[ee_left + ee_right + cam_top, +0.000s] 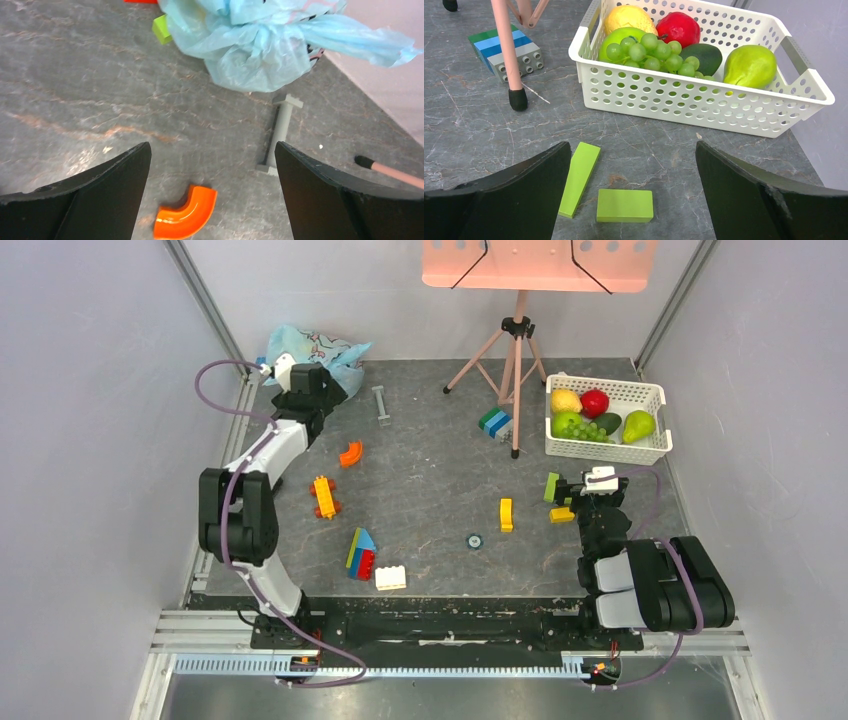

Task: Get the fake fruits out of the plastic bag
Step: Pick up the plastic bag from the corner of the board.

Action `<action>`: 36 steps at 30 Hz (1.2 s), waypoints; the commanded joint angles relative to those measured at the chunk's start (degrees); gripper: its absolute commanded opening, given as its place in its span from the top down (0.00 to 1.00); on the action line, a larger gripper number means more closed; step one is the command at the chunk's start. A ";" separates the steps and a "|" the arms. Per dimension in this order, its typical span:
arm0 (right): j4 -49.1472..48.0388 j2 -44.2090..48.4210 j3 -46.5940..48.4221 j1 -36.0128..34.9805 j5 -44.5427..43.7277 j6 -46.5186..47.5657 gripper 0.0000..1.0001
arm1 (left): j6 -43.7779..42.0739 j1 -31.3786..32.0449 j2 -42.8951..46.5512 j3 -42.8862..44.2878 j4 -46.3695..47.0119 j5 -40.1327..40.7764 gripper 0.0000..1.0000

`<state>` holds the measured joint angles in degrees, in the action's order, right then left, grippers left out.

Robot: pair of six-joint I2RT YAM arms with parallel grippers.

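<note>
Grey veined tabletop [430,480]; pale walls [90,440]; plastic bag [305,343] far-left.

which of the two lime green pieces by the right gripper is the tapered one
The longer piece on the left in the right wrist view, narrower at its near end; the other is a plain rectangular block.

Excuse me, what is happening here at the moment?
Two robot arms work at a table. The left claw is open and empty. It points at the crumpled light-blue plastic bag in the far left corner and does not touch it. No fruit from the bag lies on the table yet. The right claw is also open and empty, above two green blocks, facing the white basket of other fruits.
</note>
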<state>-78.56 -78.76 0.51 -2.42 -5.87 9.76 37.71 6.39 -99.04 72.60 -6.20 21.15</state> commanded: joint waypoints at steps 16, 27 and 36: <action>-1.77 -0.17 -4.91 -0.30 -0.07 0.87 0.02 | 4.05 -5.24 -15.60 13.36 16.83 -9.11 0.00; -1.75 -0.17 -4.84 -0.37 -0.11 0.89 0.02 | 6.26 -6.04 -24.41 21.58 16.33 -9.04 0.03; -1.72 -0.18 -4.87 -0.39 -0.15 0.88 0.02 | 0.88 -6.04 -25.78 24.18 15.51 -6.84 0.48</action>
<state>-78.39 -78.76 0.51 -2.52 -5.87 10.11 41.65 0.71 -125.10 94.21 8.86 12.16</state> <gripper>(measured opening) 0.981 0.602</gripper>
